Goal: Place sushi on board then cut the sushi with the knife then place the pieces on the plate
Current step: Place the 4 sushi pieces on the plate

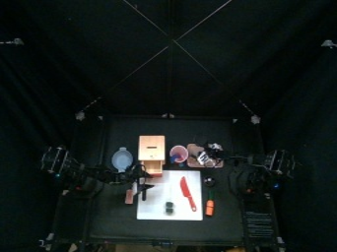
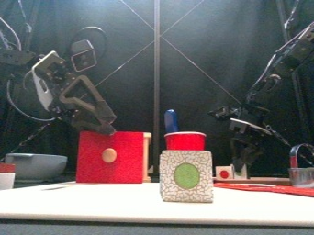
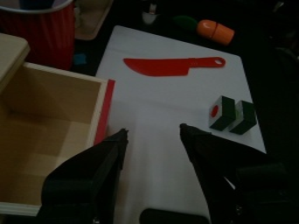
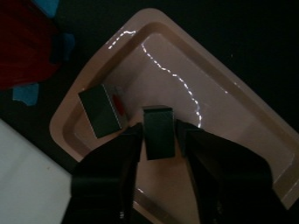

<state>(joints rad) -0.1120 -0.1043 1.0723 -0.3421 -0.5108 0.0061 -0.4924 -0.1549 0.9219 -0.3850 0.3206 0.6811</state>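
Note:
The remaining sushi roll [image 1: 168, 207] [image 2: 186, 176] [image 3: 232, 114], dark green blocks with a green and red end, stands on the white cutting board [image 1: 158, 219] [image 3: 163, 105]. Beside it on the board lies the red knife [image 1: 188, 192] [image 3: 170, 64]. My left gripper [image 3: 152, 144] [image 1: 132, 185] hovers open over the board's left edge, beside the wooden box [image 3: 41, 122]. My right gripper [image 4: 158, 140] [image 1: 211, 155] is over the pink tray [image 4: 222, 96], opening to release a dark sushi piece [image 4: 158, 127]. Another cut piece [image 4: 100, 109] lies flat on the tray.
The wooden box [image 1: 149, 153] [image 2: 113, 156] with its red drawer front stands behind the board. A red cup [image 1: 178, 153] [image 2: 185, 140] holds a blue knife [image 2: 170, 119]. The blue-grey bowl [image 1: 122, 157] [image 2: 31, 165] sits at the left. An orange toy [image 1: 208, 207] [image 3: 214, 31] lies by the board's right edge.

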